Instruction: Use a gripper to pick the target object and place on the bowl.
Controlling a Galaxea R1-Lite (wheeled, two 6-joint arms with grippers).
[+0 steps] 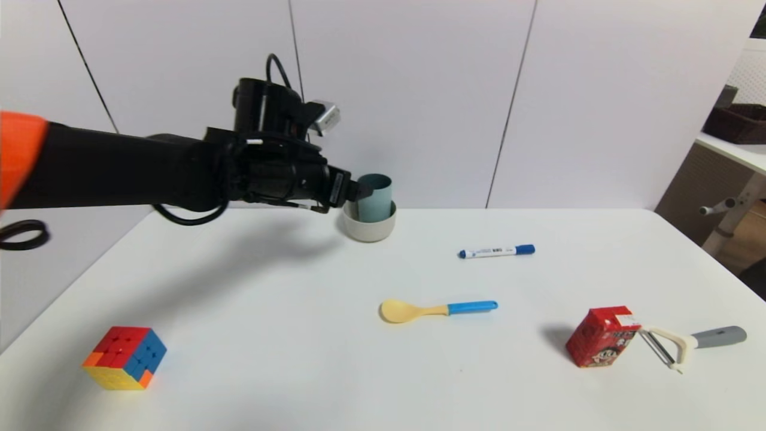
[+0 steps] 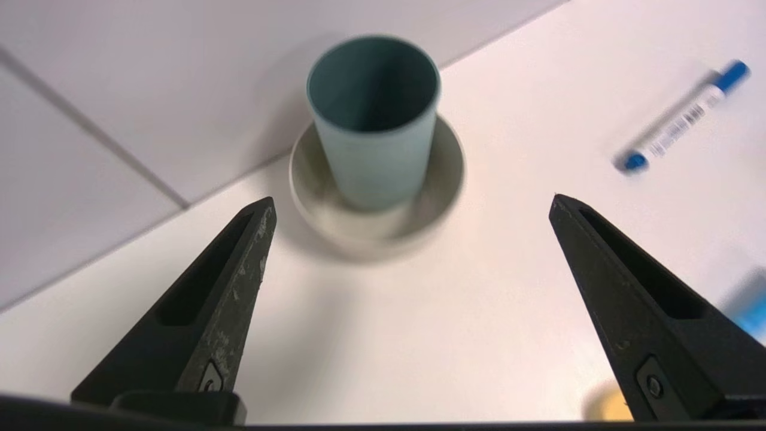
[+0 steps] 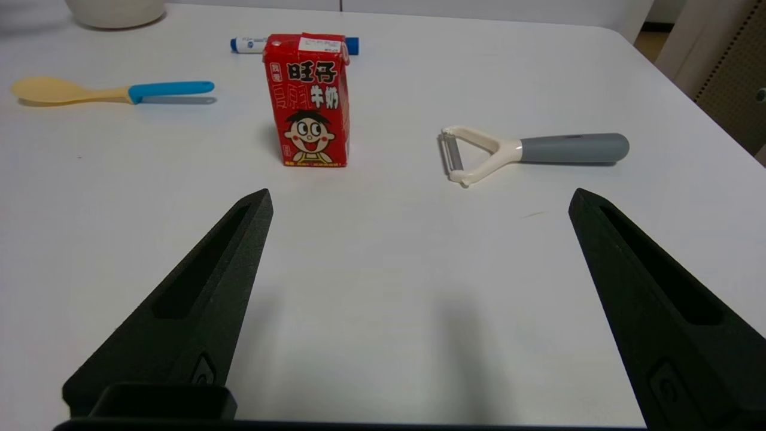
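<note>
The pale blue-grey cup (image 1: pixel 376 197) stands upright inside the low beige bowl (image 1: pixel 369 230) at the back of the white table. The left wrist view shows the cup (image 2: pixel 373 137) in the bowl (image 2: pixel 446 173) too. My left gripper (image 1: pixel 359 191) hovers just left of the cup. Its wrist view (image 2: pixel 412 203) shows it open and empty, both fingers apart from the cup and raised above the table. My right gripper (image 3: pixel 419 200) is open and empty low over the table near the front right; it does not show in the head view.
A blue marker (image 1: pixel 497 251) lies right of the bowl. A yellow spoon with a blue handle (image 1: pixel 437 309) lies mid-table. A red milk carton (image 1: pixel 601 336) and a peeler (image 1: pixel 688 344) are front right. A colour cube (image 1: pixel 124 358) is front left.
</note>
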